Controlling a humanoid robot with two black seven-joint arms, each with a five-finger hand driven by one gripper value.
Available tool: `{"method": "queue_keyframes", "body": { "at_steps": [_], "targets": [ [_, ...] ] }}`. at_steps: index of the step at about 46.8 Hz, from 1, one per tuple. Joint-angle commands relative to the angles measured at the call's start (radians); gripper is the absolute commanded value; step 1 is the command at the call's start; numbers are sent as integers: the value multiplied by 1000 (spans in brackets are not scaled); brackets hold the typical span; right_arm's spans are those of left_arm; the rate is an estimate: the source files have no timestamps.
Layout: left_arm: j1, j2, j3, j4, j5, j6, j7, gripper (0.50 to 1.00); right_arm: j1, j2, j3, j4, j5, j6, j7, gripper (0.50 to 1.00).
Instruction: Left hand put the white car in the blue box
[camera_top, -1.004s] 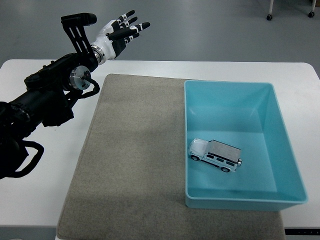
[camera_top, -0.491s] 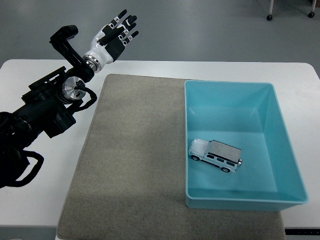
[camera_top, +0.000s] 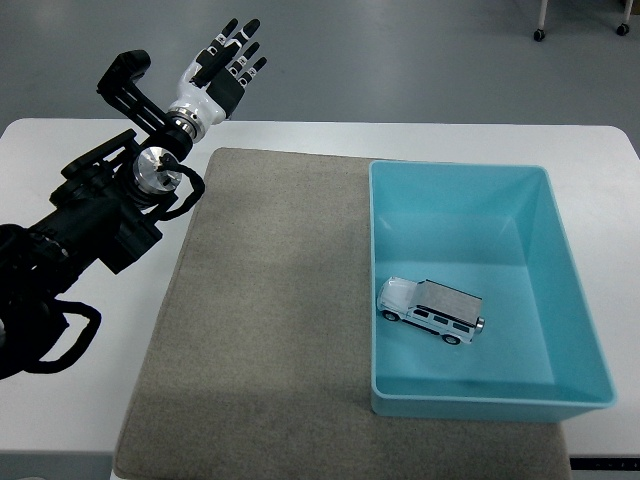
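Car (camera_top: 430, 311) lying inside box (camera_top: 470, 215), placement complete; left hand (camera_top: 215, 67) empty, fingers spread, now raised higher and farther left past bench (camera_top: 80, 130) far edge, retreat underway.

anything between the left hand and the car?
Head view: bare grey mat, then the blue box's left wall. The left hand is open above the table's far-left corner; the car lies inside the box.
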Motion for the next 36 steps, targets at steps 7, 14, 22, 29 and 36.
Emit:
{"method": "queue_keyframes", "body": {
  "at_steps": [7, 14, 22, 29, 36],
  "targets": [
    [-12, 9, 1, 1, 8, -11, -1, 1000, 0, 0, 0, 0, 0, 0, 0, 936],
    [-3, 10, 0, 1, 9, -17, -1, 1000, 0, 0, 0, 0, 0, 0, 0, 936],
    [-8, 6, 0, 1, 9, -20, -1, 1000, 0, 0, 0, 0, 0, 0, 0, 936],
    [-9, 3, 0, 1, 11, -19, -1, 1000, 0, 0, 0, 0, 2, 0, 0, 936],
    [-9, 2, 0, 1, 11, -19, -1, 1000, 2, 0, -2, 11, -6, 9, -5, 936]
  ]
}}
